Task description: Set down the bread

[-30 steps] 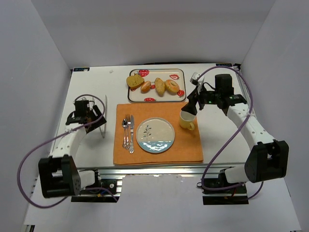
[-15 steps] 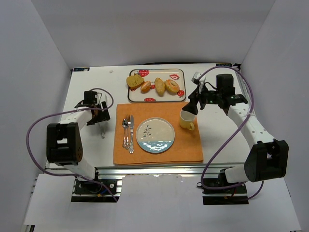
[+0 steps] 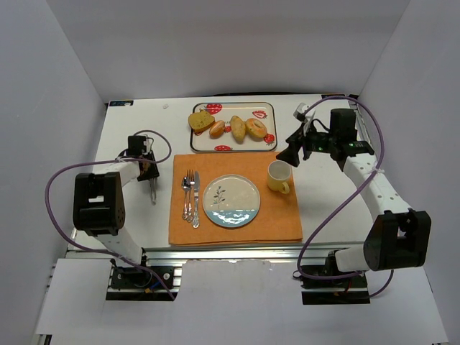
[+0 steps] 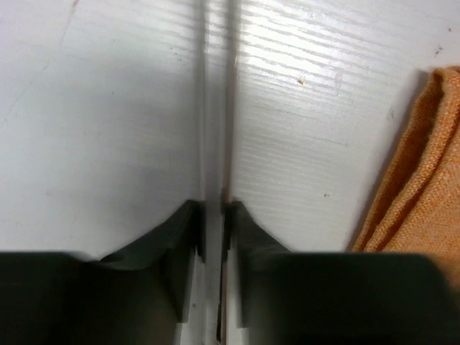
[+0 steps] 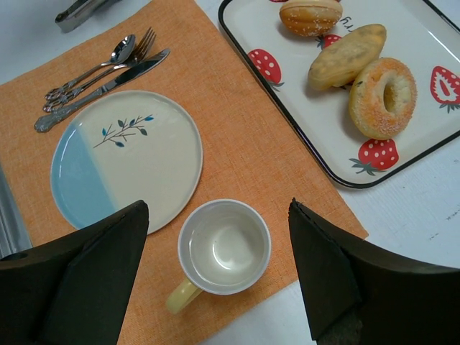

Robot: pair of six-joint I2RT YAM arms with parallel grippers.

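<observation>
Top external view puts the bread (image 3: 217, 129) on the strawberry-print tray (image 3: 267, 108) at the far side of the worktop (image 3: 144, 223), to the left of a small bun. It is a squarish, yellow-brown slice. No gripper touches it, so the pick-up looks not yet begun. The left gripper (image 4: 213, 215) is closed on thin metal tongs (image 3: 152, 188) beside the orange placemat (image 3: 273, 215). The right gripper (image 3: 290, 152) hangs wide open near the yellow mug (image 3: 279, 176). Next, I judge, the tongs must reach the slice, lift it, and set it on the blue-and-cream plate (image 3: 231, 203).
</observation>
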